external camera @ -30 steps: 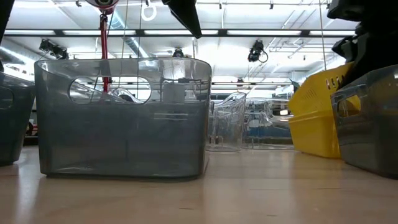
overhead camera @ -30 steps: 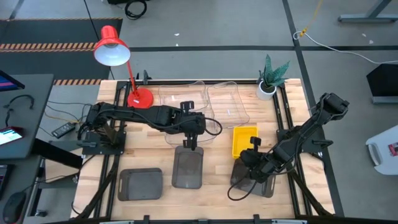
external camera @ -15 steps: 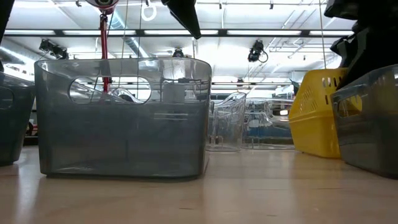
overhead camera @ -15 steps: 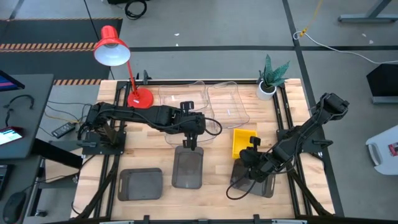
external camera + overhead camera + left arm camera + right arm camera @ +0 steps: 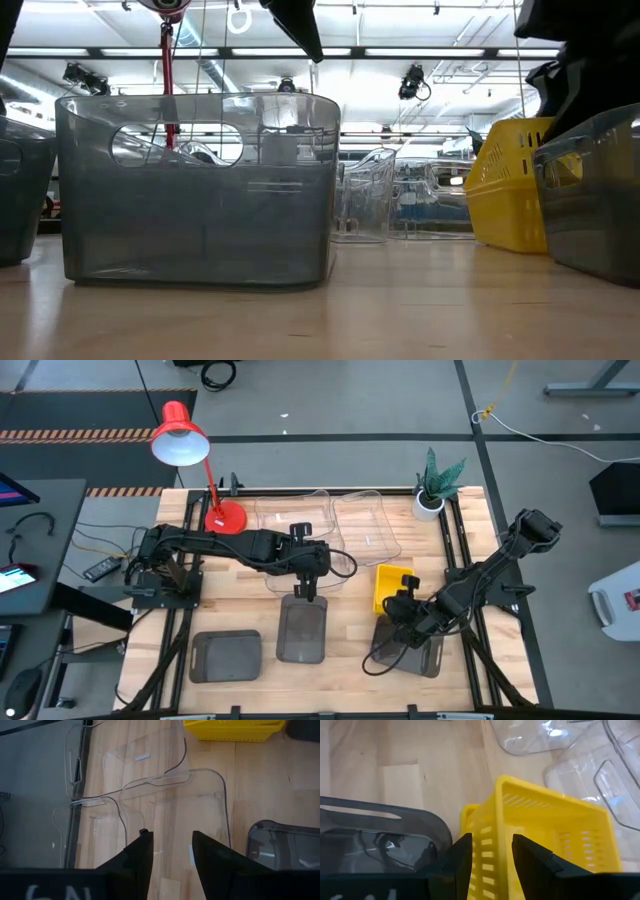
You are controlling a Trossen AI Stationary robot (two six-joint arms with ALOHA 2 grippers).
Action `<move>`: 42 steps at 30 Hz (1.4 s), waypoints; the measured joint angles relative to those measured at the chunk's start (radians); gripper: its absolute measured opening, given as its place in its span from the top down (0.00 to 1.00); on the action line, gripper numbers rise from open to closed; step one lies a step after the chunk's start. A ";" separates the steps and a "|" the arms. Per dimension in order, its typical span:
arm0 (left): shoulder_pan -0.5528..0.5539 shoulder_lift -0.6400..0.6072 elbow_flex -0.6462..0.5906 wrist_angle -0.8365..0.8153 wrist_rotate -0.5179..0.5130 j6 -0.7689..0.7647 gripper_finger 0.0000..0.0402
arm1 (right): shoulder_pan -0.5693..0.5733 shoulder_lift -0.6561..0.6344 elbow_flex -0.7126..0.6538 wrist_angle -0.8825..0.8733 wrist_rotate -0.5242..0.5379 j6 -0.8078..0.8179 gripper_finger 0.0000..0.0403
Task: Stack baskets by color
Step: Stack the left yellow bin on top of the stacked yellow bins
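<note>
A yellow basket (image 5: 392,582) stands tilted right of centre; whether its near end leans on the grey basket (image 5: 412,650) I cannot tell. My right gripper (image 5: 490,852) is open, with its fingers on either side of the yellow basket's near wall (image 5: 492,835). Two more grey baskets (image 5: 225,657) (image 5: 302,630) sit along the near edge. Three clear baskets (image 5: 295,515) (image 5: 365,525) (image 5: 310,565) lie at the far middle. My left gripper (image 5: 303,588) hangs open above the nearest clear basket (image 5: 200,805), well above the table. My right gripper has a finger on each side of the yellow basket's near wall, coming slanting down from the right. I cannot tell whether either finger touches it.
A red desk lamp (image 5: 180,440) stands at the far left corner. A small white potted plant (image 5: 435,485) is at the far right corner. Bare wood shows between the grey baskets and the yellow one.
The yellow basket has sunk a little and stands less steeply tilted than a second ago. Its foot has stayed on the table in the same place.
</note>
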 joint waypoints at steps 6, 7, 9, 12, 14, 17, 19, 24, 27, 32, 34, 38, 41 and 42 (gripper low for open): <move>0.000 0.000 0.000 0.001 0.000 0.000 0.65 | -0.008 0.004 0.000 0.007 -0.049 0.041 0.64; 0.000 0.000 0.000 0.001 0.000 0.000 0.65 | -0.013 0.007 0.000 -0.003 -0.048 0.050 0.64; 0.000 0.000 0.000 0.001 0.000 0.000 0.65 | -0.024 0.008 0.000 -0.025 -0.046 0.078 0.64; 0.000 0.000 0.000 0.001 0.000 -0.003 0.65 | -0.036 0.008 0.000 -0.016 -0.043 0.084 0.64; 0.000 0.000 0.000 0.001 0.000 -0.006 0.65 | -0.035 0.008 0.000 0.006 -0.042 0.072 0.64; 0.000 0.000 0.000 0.000 0.000 -0.007 0.65 | -0.034 0.008 0.000 0.028 -0.043 0.061 0.64; 0.000 0.000 0.000 0.000 0.000 -0.007 0.65 | -0.034 0.008 0.000 0.027 -0.043 0.062 0.65; 0.000 0.000 0.000 0.000 0.000 -0.003 0.65 | -0.033 0.008 0.000 0.013 -0.041 0.058 0.68; 0.000 0.000 0.000 0.000 0.000 -0.001 0.65 | -0.033 0.008 0.000 0.007 -0.039 0.053 0.72; 0.000 0.000 0.000 0.000 0.000 0.000 0.65 | -0.033 0.008 0.000 -0.005 -0.038 0.048 0.81; 0.000 0.000 0.000 0.000 0.000 0.000 0.65 | -0.033 0.008 0.004 -0.015 -0.041 0.041 0.85; 0.001 0.000 0.000 0.000 0.000 0.000 0.65 | -0.033 0.008 0.050 -0.082 -0.039 0.028 0.92; 0.001 0.000 0.000 0.000 0.000 0.000 0.65 | -0.032 0.007 0.072 -0.107 -0.032 0.011 0.95; 0.001 0.000 0.000 0.000 0.000 0.000 0.65 | -0.032 0.007 0.072 -0.106 -0.036 0.004 0.95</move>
